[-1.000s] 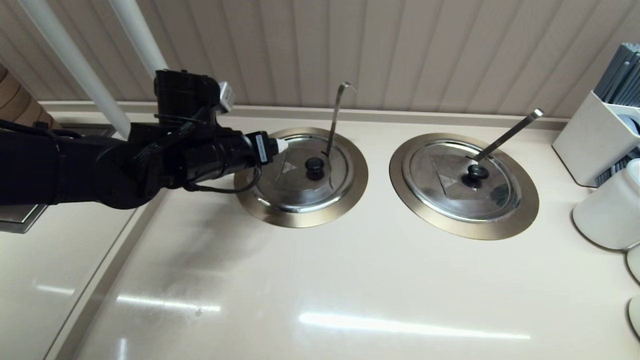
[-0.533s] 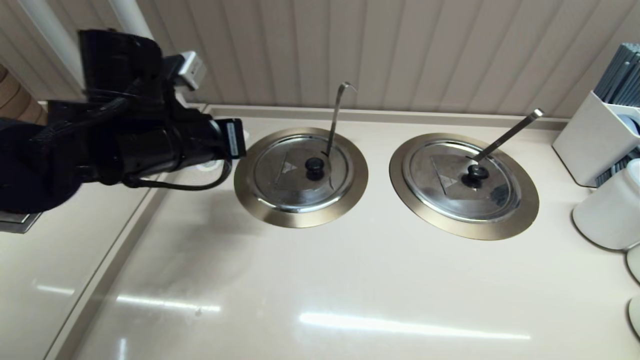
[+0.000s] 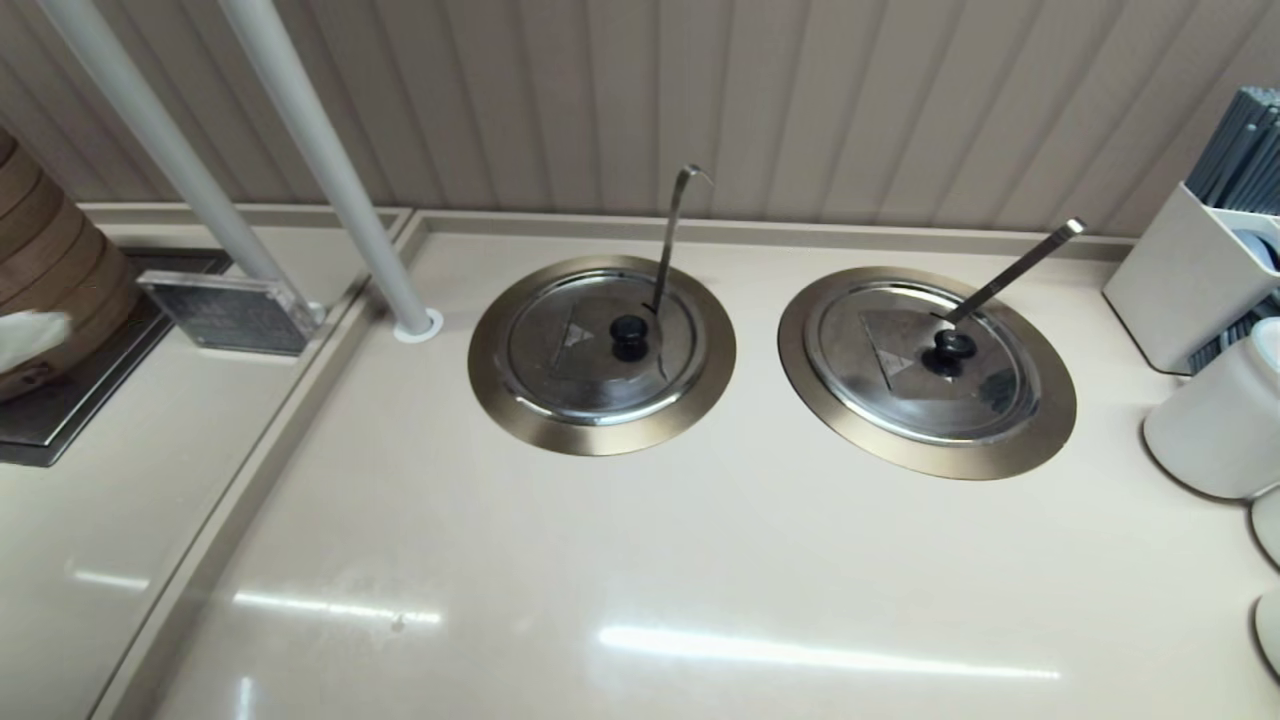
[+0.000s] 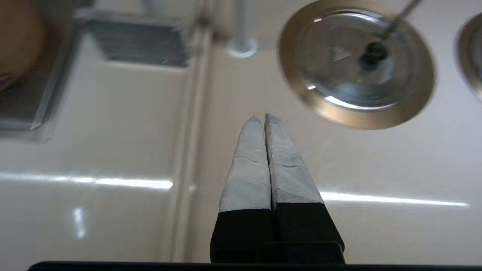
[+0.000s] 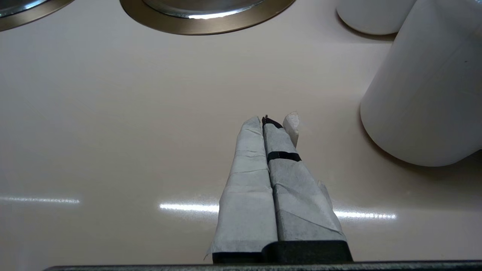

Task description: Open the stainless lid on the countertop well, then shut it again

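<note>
The stainless lid (image 3: 585,365) lies flat and closed on the countertop well (image 3: 505,395), the left of two brass-ringed wells. Its black knob (image 3: 629,336) sits at the centre, and the thin hook-tipped ladle handle (image 3: 672,230) rises through the edge notch. Only the white fingertip of my left gripper shows in the head view, at the left edge. In the left wrist view my left gripper (image 4: 262,117) is shut and empty above bare counter, with the lid (image 4: 350,81) and its ring (image 4: 301,101) ahead and apart from it. My right gripper (image 5: 266,121) is shut and empty over the counter near a white container.
The twin well (image 3: 1040,440) with its lid (image 3: 900,375) and straight ladle handle (image 3: 1015,268) lies to the right. White containers (image 3: 1215,425) and a utensil holder (image 3: 1190,275) crowd the right edge. Two white poles (image 3: 330,180), a raised counter seam (image 3: 270,450) and a grille (image 3: 225,312) are at the left.
My left arm has pulled back from beside the lid, leftward and almost out of the head view. The lid and ladle have not moved.
</note>
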